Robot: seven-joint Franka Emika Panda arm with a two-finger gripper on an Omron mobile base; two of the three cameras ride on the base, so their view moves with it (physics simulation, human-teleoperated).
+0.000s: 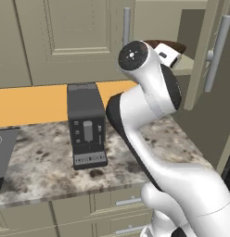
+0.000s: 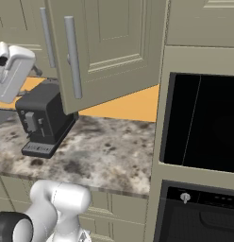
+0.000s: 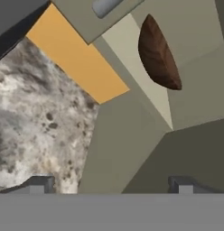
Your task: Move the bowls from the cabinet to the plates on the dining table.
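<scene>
Brown bowl (image 3: 158, 55) sits on the cabinet (image 1: 66, 37) shelf, just past the open door (image 2: 109, 47). Your gripper (image 3: 109, 185) is short of the bowl, fingers spread wide, nothing held. Square up to the rim before closing (the curved wood-grain wall looks smooth, so I'd expect slip). Shelf is plain and flat; below the cabinet, the speckled stone surface (image 1: 42, 157) carries a boxy black coffee machine (image 1: 86, 125).
</scene>
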